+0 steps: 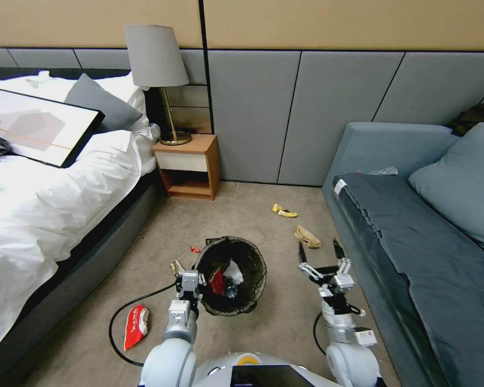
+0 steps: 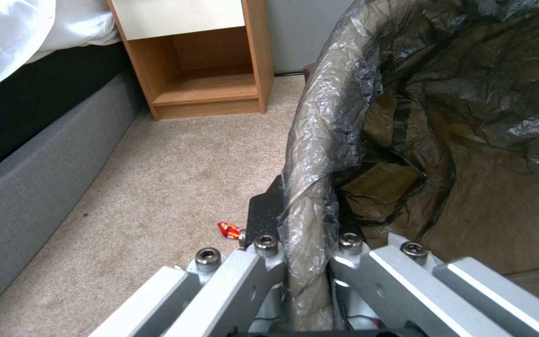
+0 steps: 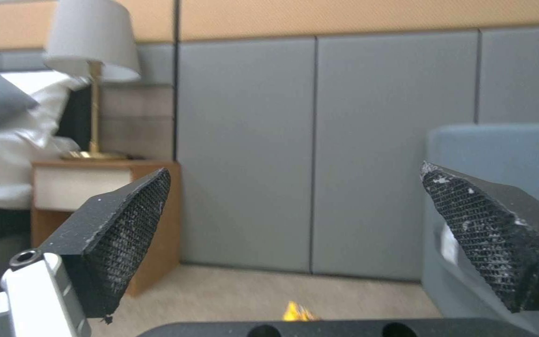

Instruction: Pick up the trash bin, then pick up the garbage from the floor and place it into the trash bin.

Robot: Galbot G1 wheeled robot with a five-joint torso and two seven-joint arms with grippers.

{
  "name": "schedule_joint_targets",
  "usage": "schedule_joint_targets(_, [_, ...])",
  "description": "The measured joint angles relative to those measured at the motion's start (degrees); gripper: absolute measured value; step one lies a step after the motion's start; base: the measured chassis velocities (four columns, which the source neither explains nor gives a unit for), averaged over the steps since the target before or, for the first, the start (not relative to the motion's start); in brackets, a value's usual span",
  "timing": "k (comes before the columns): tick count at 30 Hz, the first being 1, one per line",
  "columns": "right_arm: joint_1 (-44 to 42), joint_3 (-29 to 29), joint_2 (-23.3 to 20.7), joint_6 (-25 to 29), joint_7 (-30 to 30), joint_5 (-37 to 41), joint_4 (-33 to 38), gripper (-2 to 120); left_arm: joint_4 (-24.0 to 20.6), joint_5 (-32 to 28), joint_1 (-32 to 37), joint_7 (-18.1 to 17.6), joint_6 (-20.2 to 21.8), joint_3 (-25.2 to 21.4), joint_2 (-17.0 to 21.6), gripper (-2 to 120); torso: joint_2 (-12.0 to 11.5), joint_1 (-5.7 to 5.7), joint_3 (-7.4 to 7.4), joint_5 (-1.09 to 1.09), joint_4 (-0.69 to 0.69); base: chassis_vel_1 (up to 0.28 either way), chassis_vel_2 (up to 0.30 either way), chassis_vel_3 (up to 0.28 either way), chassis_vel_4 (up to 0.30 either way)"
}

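Left wrist view gives us the clearest look at our grasp: the left gripper [image 2: 307, 262] is clamped on the bag-covered rim of the trash bin [image 2: 325, 154], one finger outside the wall and one inside. From the head view we see that bin [image 1: 230, 275] held just ahead of our base, between the bed [image 1: 54, 215] and the sofa [image 1: 414, 236], with a red wrapper, white tissue and a small clear bottle already inside. Our right gripper [image 1: 321, 258] hovers beside the bin with its jaws spread wide and nothing between them.

Garbage remains on the carpet: a crumpled brown paper [image 1: 307, 237] just ahead of the right gripper, a yellow wrapper [image 1: 284, 211] farther on, a small red scrap [image 1: 195, 249] by the bin, and a red-and-white wrapper [image 1: 136, 325] near our left arm.

We judge the main risk to be the rim grasp. We pinch slick plastic over a thin wall, so the bag may slide and the bin may tilt or drop, spilling its contents. A cable loops on the floor near the left arm and could snag if we drive. Reaching low for the brown paper, we could also press the fingers into the carpet or brush the sofa
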Motion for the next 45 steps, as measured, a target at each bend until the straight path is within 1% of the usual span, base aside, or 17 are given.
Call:
schedule_joint_targets(1, [0.0,0.1,0.4,0.5,-0.2,0.1,-1.4,100,0.0,0.0,0.0,0.0,0.0,-0.1,0.0,0,0.0,0.0,0.0,0.0,0.0,0.0,0.0,0.0,0.0])
schedule_joint_targets(6, [0.3,0.2,1.2,1.0,-0.8,0.2,-3.1,100,-0.1,-0.1,0.1,0.0,0.0,-0.2,0.1,0,0.0,0.0,0.0,0.0,0.0,0.0,0.0,0.0,0.0])
schedule_joint_targets(26, [0.8,0.9,1.3,0.7,-1.2,0.1,-3.3,100,-0.6,-0.1,0.2,0.0,0.0,0.1,0.4,0,0.0,0.0,0.0,-0.01,0.0,-0.01,0.011,0.013,-0.016])
schedule_joint_targets(35, [0.9,0.8,1.2,0.5,-1.2,0.4,-3.4,100,-0.8,-0.1,0.2,0.0,0.0,0.2,0.3,0,0.0,0.0,0.0,0.01,0.0,-0.178,0.196,0.183,-0.181])
schedule_joint_targets(37, [1.0,0.8,1.2,0.5,-1.3,0.4,-3.6,100,-0.8,-0.1,0.2,0.0,0.0,0.2,0.3,0,0.0,0.0,0.01,-0.04,-0.01,-0.238,0.242,0.24,-0.234])
schedule_joint_targets(38, [1.1,0.7,1.3,0.5,-1.3,0.4,-3.7,100,-0.8,-0.1,0.2,0.0,0.0,0.2,0.3,0,0.0,0.0,0.0,0.01,0.01,-0.232,0.236,0.234,-0.238])
schedule_joint_targets(39, [1.1,0.7,1.3,0.5,-1.3,0.4,-3.7,100,-0.8,-0.1,0.2,0.0,0.0,0.2,0.3,0,0.0,0.0,0.0,0.01,0.01,-0.232,0.236,0.234,-0.238])
schedule_joint_targets(40, [1.1,0.7,1.3,0.5,-1.3,0.4,-3.8,100,-0.8,-0.1,0.2,0.0,0.0,0.1,0.3,0,0.0,0.0,0.01,-0.01,0.01,-0.234,0.236,0.234,-0.239])
schedule_joint_targets(41, [1.1,0.7,1.3,0.5,-1.3,0.5,-3.8,100,-0.8,-0.1,0.1,0.0,0.0,0.1,0.3,0,0.0,0.0,0.01,-0.05,-0.02,-0.248,0.238,0.237,-0.239])
schedule_joint_targets(42, [1.2,0.7,1.3,0.5,-1.3,0.5,-3.9,100,-0.8,-0.1,0.1,0.0,0.0,0.2,0.3,0,0.0,0.0,0.01,0.04,0.01,-0.248,0.225,0.217,-0.218])
schedule_joint_targets(45, [1.2,0.8,1.3,0.5,-1.3,0.5,-4.0,100,-0.8,-0.1,0.1,0.0,0.0,0.2,0.3,0,0.0,0.0,0.01,0.0,-0.01,-0.229,0.225,0.217,-0.213])
